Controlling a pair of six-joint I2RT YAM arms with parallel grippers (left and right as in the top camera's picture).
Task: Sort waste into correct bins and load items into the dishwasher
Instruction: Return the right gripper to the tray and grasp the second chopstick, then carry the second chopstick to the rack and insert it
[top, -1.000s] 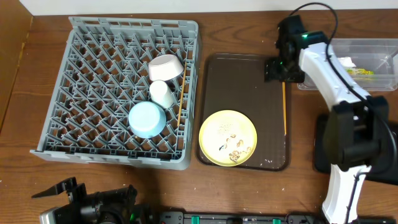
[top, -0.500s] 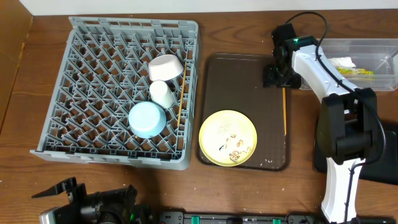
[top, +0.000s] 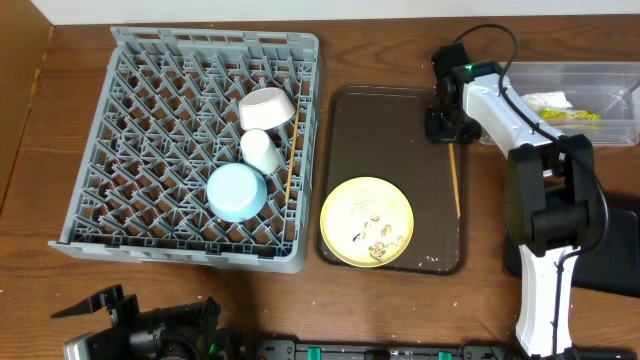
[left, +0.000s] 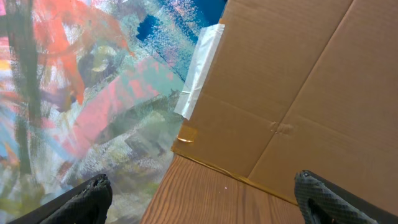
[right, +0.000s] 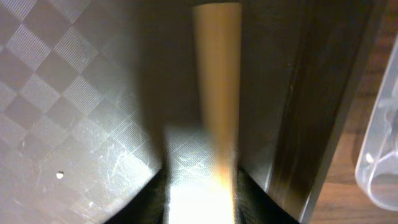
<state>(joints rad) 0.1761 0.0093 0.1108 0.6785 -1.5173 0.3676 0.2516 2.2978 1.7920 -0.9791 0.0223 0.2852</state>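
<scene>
My right gripper is down on the brown tray at its far right, shut on the top end of a wooden chopstick. In the right wrist view the chopstick runs between the fingers. The yellow plate with crumbs sits at the tray's front. The grey rack holds a pinkish bowl, white cup, blue bowl and another chopstick. The clear tub holds the napkin and wrapper. My left gripper is open at the front left.
The black bin lies at the right edge behind the right arm's base. The left wrist view shows wooden table, a cardboard box and a colourful painted surface. The tub's edge shows beside the tray rim in the right wrist view.
My right gripper has moved slightly left and down onto the chopstick's top end. That end has shifted left, so the chopstick now lies at a slant. The left arm has not moved.
</scene>
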